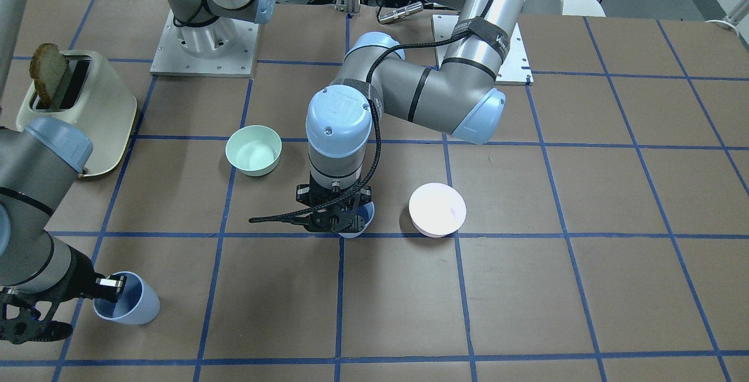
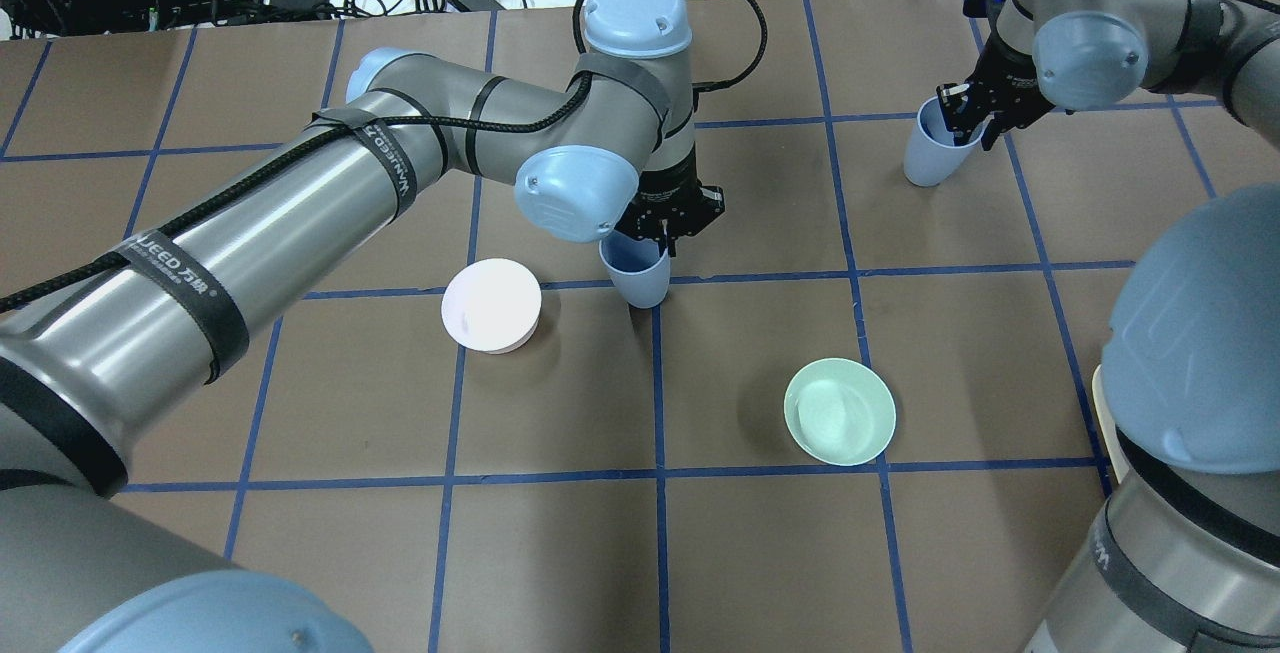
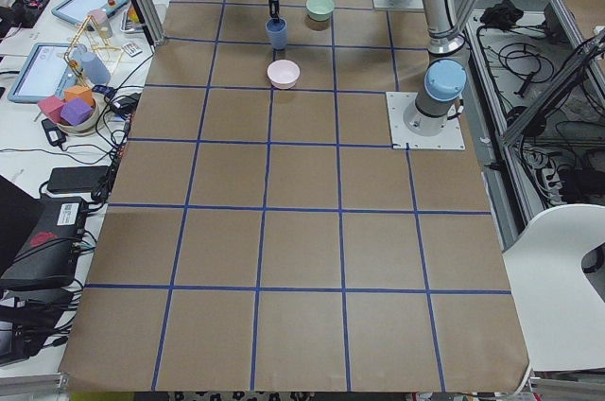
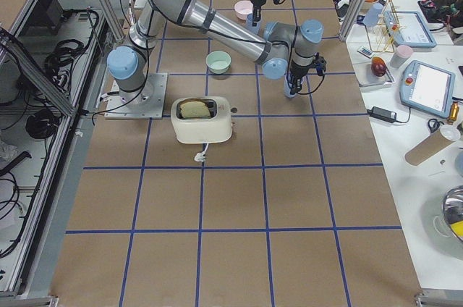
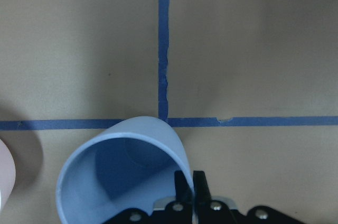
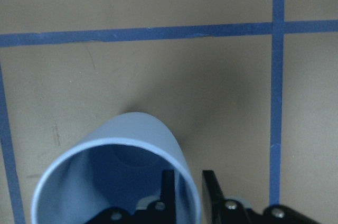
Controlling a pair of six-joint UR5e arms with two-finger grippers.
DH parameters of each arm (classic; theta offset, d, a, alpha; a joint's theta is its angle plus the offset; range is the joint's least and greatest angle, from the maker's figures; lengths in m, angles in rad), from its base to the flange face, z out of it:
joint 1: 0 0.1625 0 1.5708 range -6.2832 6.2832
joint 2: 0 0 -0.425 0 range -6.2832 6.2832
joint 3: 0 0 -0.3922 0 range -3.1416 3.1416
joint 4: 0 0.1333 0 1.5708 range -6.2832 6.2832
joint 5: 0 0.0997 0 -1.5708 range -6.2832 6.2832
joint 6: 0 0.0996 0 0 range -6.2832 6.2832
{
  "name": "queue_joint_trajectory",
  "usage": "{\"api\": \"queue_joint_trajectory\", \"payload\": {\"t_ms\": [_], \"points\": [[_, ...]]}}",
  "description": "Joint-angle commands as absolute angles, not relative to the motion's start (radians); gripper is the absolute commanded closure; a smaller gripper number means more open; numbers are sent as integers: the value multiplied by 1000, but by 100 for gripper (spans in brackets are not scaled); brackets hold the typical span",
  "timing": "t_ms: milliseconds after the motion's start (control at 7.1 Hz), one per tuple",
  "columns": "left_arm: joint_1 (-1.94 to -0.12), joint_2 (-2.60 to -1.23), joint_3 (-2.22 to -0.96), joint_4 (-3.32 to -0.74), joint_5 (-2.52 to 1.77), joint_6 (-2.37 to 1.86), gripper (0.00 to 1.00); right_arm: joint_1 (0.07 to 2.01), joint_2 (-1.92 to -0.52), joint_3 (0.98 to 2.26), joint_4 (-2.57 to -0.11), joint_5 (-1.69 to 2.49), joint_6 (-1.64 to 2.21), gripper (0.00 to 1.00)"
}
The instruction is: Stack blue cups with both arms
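Two periwinkle-blue cups are in view, one held by a gripper. My left gripper is shut on the rim wall of one blue cup near the table's middle, at a crossing of tape lines. In the left wrist view the fingers pinch this cup's wall. My right gripper is closing on the other blue cup at the far right, one finger inside the rim and one outside, as the right wrist view shows. Both cups are upright. They stand about two grid squares apart.
A pale pink bowl stands upright beside the left cup. A mint-green bowl stands upright nearer the robot. A cream toaster with a bread slice sits on the right arm's side. Blue tape lines grid the brown table.
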State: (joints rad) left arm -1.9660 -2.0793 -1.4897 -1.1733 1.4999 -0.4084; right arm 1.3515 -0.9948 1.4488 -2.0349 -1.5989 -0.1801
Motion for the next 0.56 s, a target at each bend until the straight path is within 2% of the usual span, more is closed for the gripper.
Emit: {"api": "queue_joint_trajectory", "payload": {"t_ms": [0,141,282,423], "points": [[-1967,-2091,-1499,-1128,1502,-408,100,1353,-1012,1440,-2029,-1598,-176,100],[-1967,-2092,-1500,-1127,1508,-408,11,1359,-1037,1440,-2019,-1597,-170,100],[-1964,-2060,-1497,-1131,1502,-408,0,1368,-1063,1440,-1976,-1595,-113,100],[-1954,-2027,-1485,-1152,1503,-408,0,1385,-1119,1446,-1906,-1571,-104,100]]}}
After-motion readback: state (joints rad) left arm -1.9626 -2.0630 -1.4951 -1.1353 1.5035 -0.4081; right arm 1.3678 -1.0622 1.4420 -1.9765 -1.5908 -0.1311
